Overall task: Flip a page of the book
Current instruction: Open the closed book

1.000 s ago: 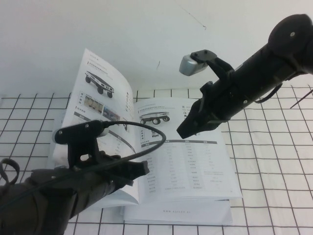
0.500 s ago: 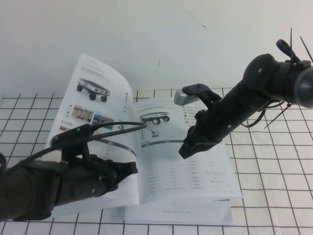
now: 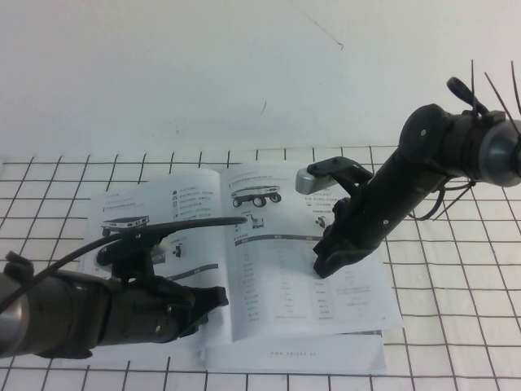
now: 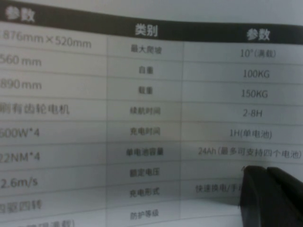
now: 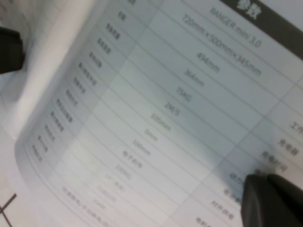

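Note:
The book lies open on the gridded table. The page lies nearly flat on the left side, its flat four-wheeled cart picture up. The facing right page shows a wheeled robot above a table. My left gripper is shut and empty, low over the turned page's lower part near the spine; the left wrist view shows its tips on a printed table. My right gripper is shut and empty, tips down on the right page; it also shows in the right wrist view.
The white table with black grid lines extends right of and around the book. A white wall stands behind. The left arm's black cable arches over the left page.
The page dropped from standing upright to lying flat on the left. My left arm lowered with it. My right gripper moved down and right onto the right page.

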Motion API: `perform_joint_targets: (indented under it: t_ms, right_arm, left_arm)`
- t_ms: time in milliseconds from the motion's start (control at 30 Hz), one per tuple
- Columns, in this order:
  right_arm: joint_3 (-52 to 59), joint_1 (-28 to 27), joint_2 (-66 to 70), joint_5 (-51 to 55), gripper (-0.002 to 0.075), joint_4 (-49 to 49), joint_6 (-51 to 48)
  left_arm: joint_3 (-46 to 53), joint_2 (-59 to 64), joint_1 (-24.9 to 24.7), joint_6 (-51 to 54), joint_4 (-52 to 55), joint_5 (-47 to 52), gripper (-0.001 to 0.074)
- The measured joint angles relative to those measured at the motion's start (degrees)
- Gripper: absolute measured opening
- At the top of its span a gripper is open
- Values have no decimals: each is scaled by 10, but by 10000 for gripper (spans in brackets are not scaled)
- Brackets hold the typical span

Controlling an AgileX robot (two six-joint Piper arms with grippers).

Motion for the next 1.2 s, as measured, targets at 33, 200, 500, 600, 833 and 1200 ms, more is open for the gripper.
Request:
perform_joint_targets:
  t_ms: [33, 200, 500, 600, 833, 1200]
  right_arm:
    - [0, 1, 5, 0, -1, 0, 3]
    - [-6, 7, 17, 0, -1, -6, 30]
    - [-5, 17, 17, -11, 0, -32, 70]
    - [-1, 21, 9, -16, 0, -39, 73]
    - [4, 27, -63, -30, -1, -75, 73]
    - [2, 27, -298, -21, -1, -197, 73]
  left_arm:
    - [0, 0, 0, 0, 0, 0, -2]
    - [-1, 1, 0, 1, 6, -4, -2]
    - [-3, 2, 0, 7, 21, -10, -2]
    - [-3, -2, 0, 22, 22, -8, -2]
    - [4, -60, 0, 51, 31, 1, -2]
    - [7, -302, 0, 67, 92, 12, -2]
